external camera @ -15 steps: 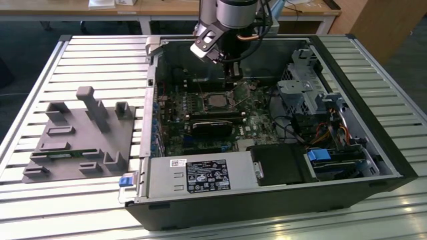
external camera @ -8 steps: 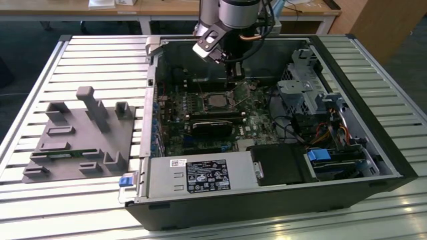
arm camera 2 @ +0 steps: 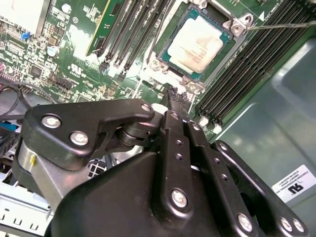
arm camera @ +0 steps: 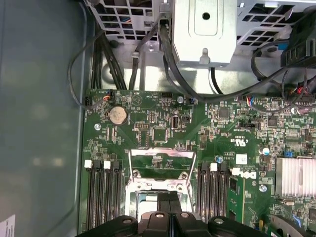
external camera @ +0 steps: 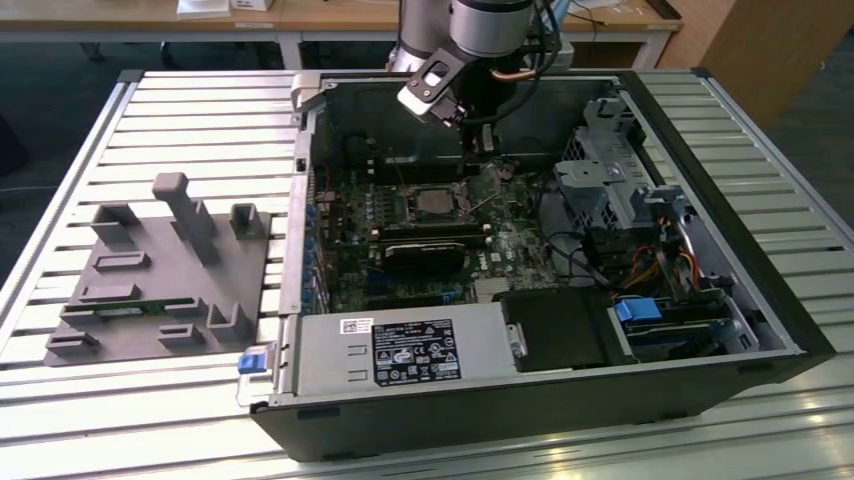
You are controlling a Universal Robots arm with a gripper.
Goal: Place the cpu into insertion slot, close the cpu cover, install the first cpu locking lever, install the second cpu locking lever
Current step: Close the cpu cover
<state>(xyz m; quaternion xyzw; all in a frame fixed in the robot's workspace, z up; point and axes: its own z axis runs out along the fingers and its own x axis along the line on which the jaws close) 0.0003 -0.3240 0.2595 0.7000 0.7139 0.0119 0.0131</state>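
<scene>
Hovering beside the insertion slot (arm camera 2: 235,25), my pincer (arm camera 2: 174,97) is pressed closed, gripping nothing; cpu (arm camera 2: 197,43) seated in slot, cpu cover (arm camera: 158,184) swung open.

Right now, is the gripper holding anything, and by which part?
Nothing that I can see: the gripper is shut on itself beside the slot, and the cpu lies in it.

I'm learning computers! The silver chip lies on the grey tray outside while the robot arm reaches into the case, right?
No: the cpu sits in the insertion slot on the green board, as the second wrist view shows. The arm does reach into the case.
</scene>
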